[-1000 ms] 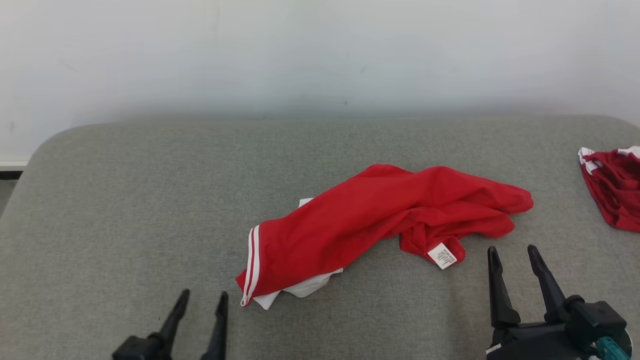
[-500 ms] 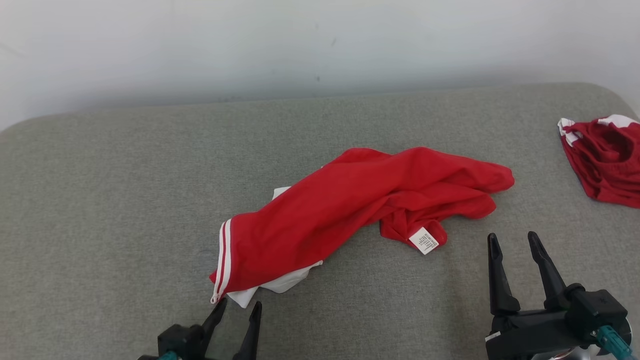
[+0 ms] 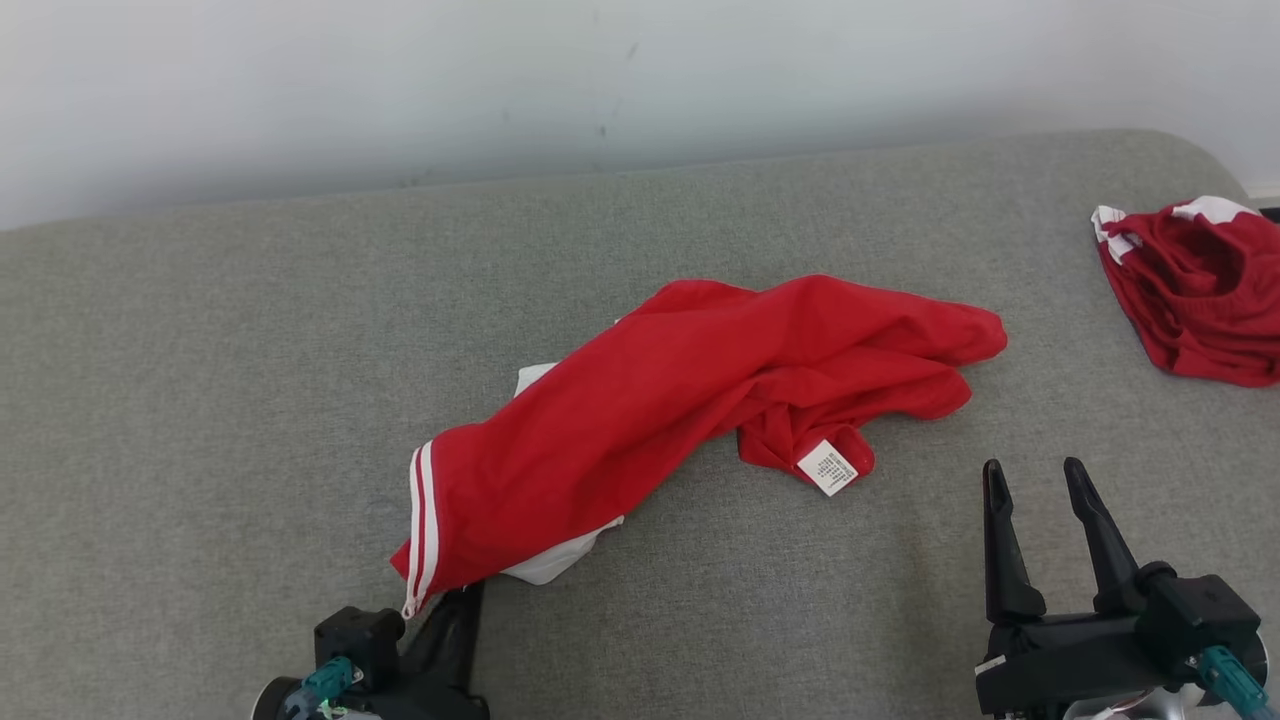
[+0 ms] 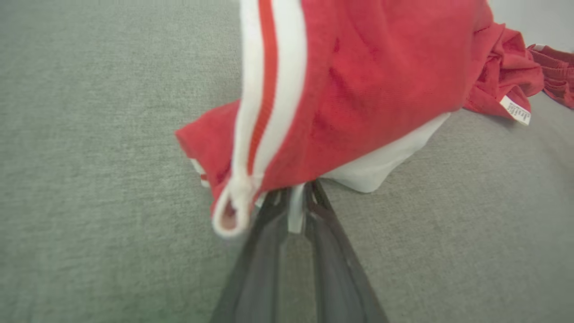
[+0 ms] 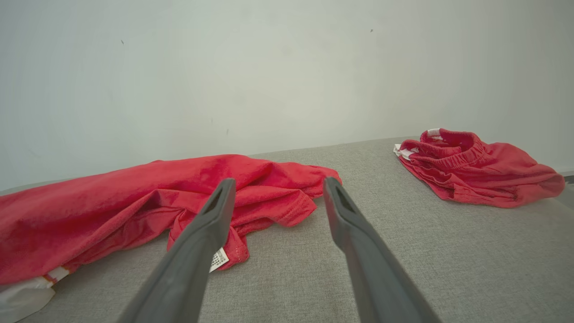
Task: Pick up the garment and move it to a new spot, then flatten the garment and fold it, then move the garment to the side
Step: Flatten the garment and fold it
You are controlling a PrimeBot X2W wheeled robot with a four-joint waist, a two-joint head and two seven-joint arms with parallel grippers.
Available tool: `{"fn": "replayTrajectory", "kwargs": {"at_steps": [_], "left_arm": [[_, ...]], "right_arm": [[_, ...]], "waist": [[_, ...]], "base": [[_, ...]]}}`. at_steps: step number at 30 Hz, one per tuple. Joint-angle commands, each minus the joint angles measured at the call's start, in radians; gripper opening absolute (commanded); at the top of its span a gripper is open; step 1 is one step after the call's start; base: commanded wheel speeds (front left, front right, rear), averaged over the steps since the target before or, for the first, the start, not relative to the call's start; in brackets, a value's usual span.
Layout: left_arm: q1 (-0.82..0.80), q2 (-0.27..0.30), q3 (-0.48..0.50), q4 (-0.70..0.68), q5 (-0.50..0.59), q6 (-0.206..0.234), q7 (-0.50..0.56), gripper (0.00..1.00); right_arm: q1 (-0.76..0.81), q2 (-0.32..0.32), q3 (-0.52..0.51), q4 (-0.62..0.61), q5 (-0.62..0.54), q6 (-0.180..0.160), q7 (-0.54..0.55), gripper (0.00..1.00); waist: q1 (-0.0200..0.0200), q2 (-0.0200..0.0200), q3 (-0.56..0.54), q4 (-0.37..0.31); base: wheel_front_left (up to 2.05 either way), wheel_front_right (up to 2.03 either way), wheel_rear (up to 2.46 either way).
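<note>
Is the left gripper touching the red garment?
Touching. In the left wrist view, the left gripper pinches a white strip of the red garment between its jaws.

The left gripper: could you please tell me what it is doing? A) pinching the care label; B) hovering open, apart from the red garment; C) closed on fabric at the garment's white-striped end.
C: in the left wrist view the left gripper pinches white fabric at the striped end of the red garment; the care label lies free.

Long dark fingers, perhaps teal connectors
</note>
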Motion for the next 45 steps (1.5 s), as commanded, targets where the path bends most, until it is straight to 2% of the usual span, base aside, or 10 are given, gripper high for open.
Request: {"fn": "replayTrajectory", "kwargs": {"at_steps": [1,7,13,19,25,30,31,32,33,45], "left_arm": [[0.010,-0.004,0.000,-0.009,0.003,-0.006,0.000,0.00],[0.045,0.000,-0.026,-0.095,-0.004,-0.004,0.000,0.00],[0.092,0.043,-0.082,-0.211,-0.021,-0.004,0.006,0.00],[0.202,0.096,-0.126,-0.373,-0.047,-0.004,0.117,0.00],[0.394,0.100,-0.165,-0.478,-0.087,0.015,0.204,0.00],[0.454,0.076,-0.192,-0.458,-0.105,0.021,0.214,0.00],[0.447,0.075,-0.198,-0.456,-0.098,0.021,0.209,0.42],[0.437,0.073,-0.198,-0.458,-0.098,0.021,0.204,0.95],[0.426,0.072,-0.196,-0.465,-0.097,0.022,0.195,1.00],[0.244,0.156,-0.101,-0.655,-0.059,0.035,0.176,1.00]], "right_arm": [[0.007,-0.001,-0.001,0.005,-0.003,-0.003,-0.006,1.00],[0.028,-0.001,-0.005,0.024,0.008,-0.003,-0.012,1.00],[0.051,0.000,-0.021,0.032,0.011,-0.003,-0.014,1.00],[0.066,0.001,-0.035,0.036,0.018,-0.003,-0.016,1.00],[0.073,0.002,-0.031,0.044,0.022,-0.003,-0.017,1.00],[0.082,0.000,-0.037,0.042,0.022,-0.003,-0.013,1.00],[0.082,0.000,-0.038,0.040,0.020,-0.003,-0.011,1.00],[0.082,0.000,-0.040,0.038,0.018,-0.003,-0.009,1.00],[0.082,-0.001,-0.041,0.036,0.017,-0.003,-0.006,1.00],[0.070,-0.001,-0.040,0.035,0.023,-0.003,-0.008,1.00]], "waist": [[-0.0001,-0.0001,-0.020,0.016],[-0.0001,-0.0001,-0.079,0.072],[-0.0001,-0.0001,-0.120,0.134],[-0.0001,-0.0001,-0.145,0.186],[-0.0001,-0.0001,-0.154,0.192],[-0.0001,-0.0001,-0.159,0.187],[-0.0001,-0.0001,-0.160,0.187],[-0.0001,-0.0001,-0.162,0.187],[-0.0001,-0.0001,-0.163,0.187],[-0.0001,-0.0001,-0.157,0.159]], "base": [[0.00,0.00,0.00],[0.00,0.00,0.00],[0.00,0.00,0.00],[0.00,0.00,0.00],[0.00,0.00,0.00],[0.00,0.00,0.00],[0.00,0.00,0.00],[0.00,0.00,0.00],[0.00,0.00,0.00],[0.00,0.00,0.00]]}}
